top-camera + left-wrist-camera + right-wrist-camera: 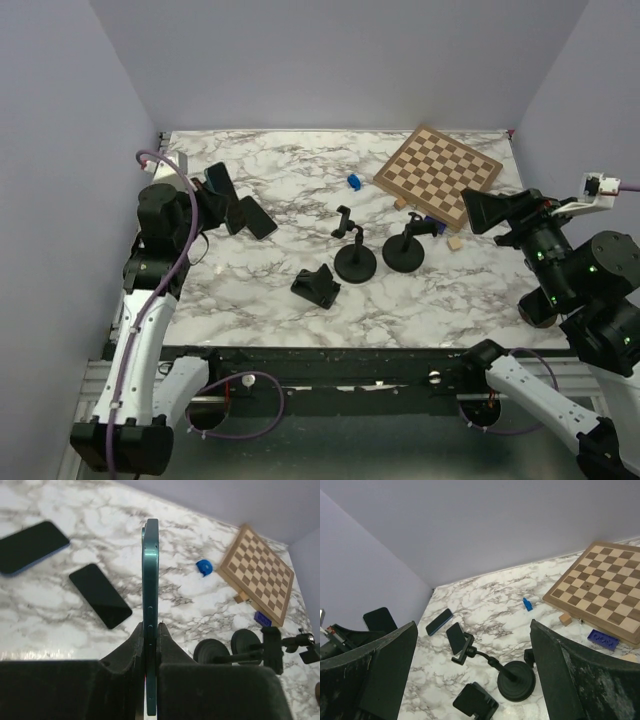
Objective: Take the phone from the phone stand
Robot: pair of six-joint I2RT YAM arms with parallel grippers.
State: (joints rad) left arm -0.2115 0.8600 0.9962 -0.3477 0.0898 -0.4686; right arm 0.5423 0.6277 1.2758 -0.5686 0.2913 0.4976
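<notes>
Where visible, three phones [150, 605] [30, 546] [100, 596], three stands [355, 262] [403, 252] [315, 285]

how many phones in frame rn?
3. A teal phone clamped in the left gripper; a blue-edged phone and a black phone flat on the table's left side. No others visible.

A white worktop [250, 300] veined with grey marbling fills the middle of the overhead view. Plain pale lavender walls enclose it: a back wall [330, 60] across the top of the frame, a left wall [60, 150] down the left side and a right wall [590, 100] in the upper right corner. The light is soft and even, and a dark metal rail [340, 365] runs along the worktop's near edge at lower centre.
</notes>
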